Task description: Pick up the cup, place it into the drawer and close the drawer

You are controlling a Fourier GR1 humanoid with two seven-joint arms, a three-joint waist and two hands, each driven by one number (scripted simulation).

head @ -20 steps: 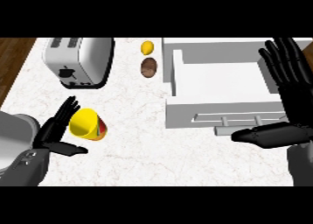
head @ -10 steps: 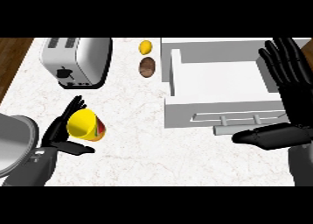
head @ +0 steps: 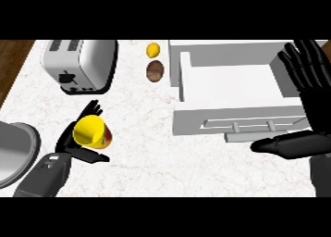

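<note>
Bright, even light falls from above on the pale counter (head: 148, 152); soft, short shadows hug the toaster (head: 79, 65) and open drawer (head: 229, 92), with no glare showing.

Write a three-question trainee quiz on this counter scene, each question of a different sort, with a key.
1. True or false: the drawer stands open.
2. Which robot hand is at the yellow cup? A) left robot hand B) right robot hand C) neither
3. Fill in: the silver appliance at the counter's far left is a ______.

Key
1. True; its white inside shows, with nothing visible in it.
2. A; its fingers and thumb are open beside the cup, while the right robot hand is open, fingers up, beside the drawer.
3. Toaster.
</note>
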